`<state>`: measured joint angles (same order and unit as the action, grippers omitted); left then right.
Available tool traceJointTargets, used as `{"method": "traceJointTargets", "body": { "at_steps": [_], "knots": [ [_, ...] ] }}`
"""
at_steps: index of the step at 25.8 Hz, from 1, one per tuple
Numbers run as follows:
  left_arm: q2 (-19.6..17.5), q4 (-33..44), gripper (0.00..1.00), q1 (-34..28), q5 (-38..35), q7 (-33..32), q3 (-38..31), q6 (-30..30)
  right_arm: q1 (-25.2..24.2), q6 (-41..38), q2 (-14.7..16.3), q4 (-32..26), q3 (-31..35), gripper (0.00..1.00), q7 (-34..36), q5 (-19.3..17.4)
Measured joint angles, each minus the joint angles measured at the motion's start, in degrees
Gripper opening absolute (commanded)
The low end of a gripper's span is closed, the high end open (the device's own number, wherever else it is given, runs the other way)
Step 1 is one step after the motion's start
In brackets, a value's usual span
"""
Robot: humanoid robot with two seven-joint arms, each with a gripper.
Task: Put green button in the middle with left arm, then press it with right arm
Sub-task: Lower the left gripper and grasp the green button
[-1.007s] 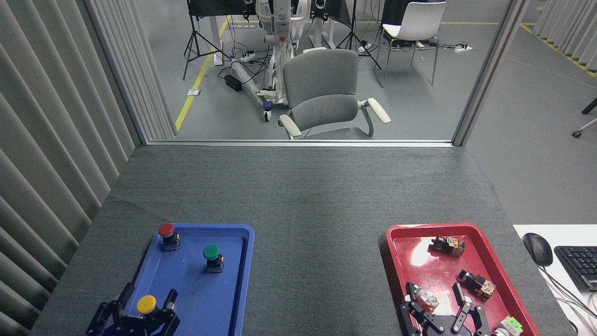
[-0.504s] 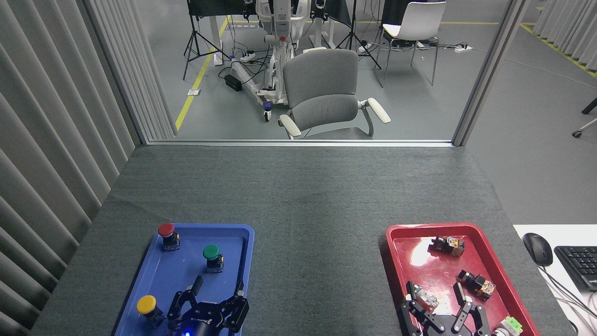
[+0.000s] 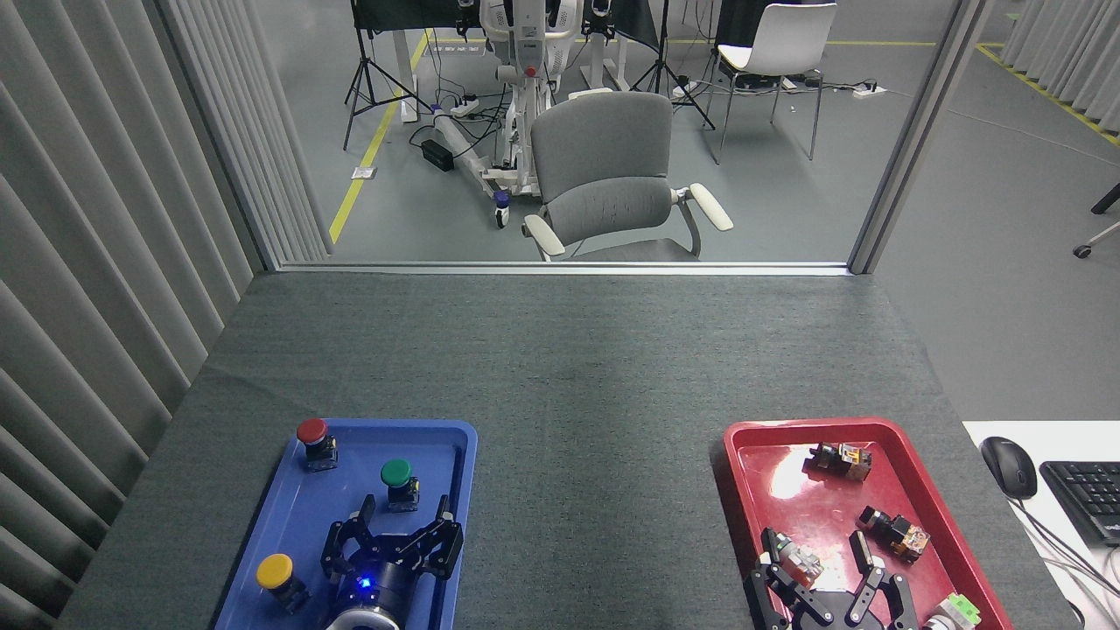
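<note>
Spread open and empty, the left black claw end effector (image 3: 404, 516) sits just in front of the upright dark-green mushroom-capped button (image 3: 398, 482), apparently lined up for grasping

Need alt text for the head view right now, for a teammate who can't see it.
The left gripper, open, hangs over the blue tray just short of the green button, which stands there with a red button and a yellow button. The right gripper sits open over the red tray; the grey table middle is bare.
</note>
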<state>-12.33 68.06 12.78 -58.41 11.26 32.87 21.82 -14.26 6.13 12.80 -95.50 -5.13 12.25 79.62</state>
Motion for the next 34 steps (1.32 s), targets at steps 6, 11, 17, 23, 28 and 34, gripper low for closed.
{"method": "traceJointTargets", "body": {
  "at_steps": [6,11,17,23,28,34],
  "knots": [
    [1.4,-5.8,0.99,2.9,0.2,0.3,-0.3,-0.4,0.1,0.2,0.1,0.8,0.0,0.99,0.1,0.0],
    [2.9,-10.4,0.99,4.9,0.2,1.1,-0.5,-1.5,0.1,0.2,0.2,1.1,-0.1,0.99,0.1,0.0],
    [3.8,-15.6,0.98,6.9,0.3,1.4,-1.6,-1.9,0.2,0.2,0.2,1.3,-0.2,0.99,0.2,0.0],
    [4.5,-17.4,0.97,8.0,0.2,2.2,-2.4,-2.1,0.4,0.3,-0.1,1.4,-0.8,0.99,0.2,0.2],
    [5.0,-19.5,0.85,9.1,0.2,2.7,-2.5,-3.1,0.7,0.3,-0.4,1.4,-1.1,0.99,0.2,0.3],
    [5.7,-23.0,0.62,10.7,0.2,2.9,-2.5,-5.1,0.8,0.5,-0.9,1.4,-1.1,0.99,0.2,0.3]
  ]
}}
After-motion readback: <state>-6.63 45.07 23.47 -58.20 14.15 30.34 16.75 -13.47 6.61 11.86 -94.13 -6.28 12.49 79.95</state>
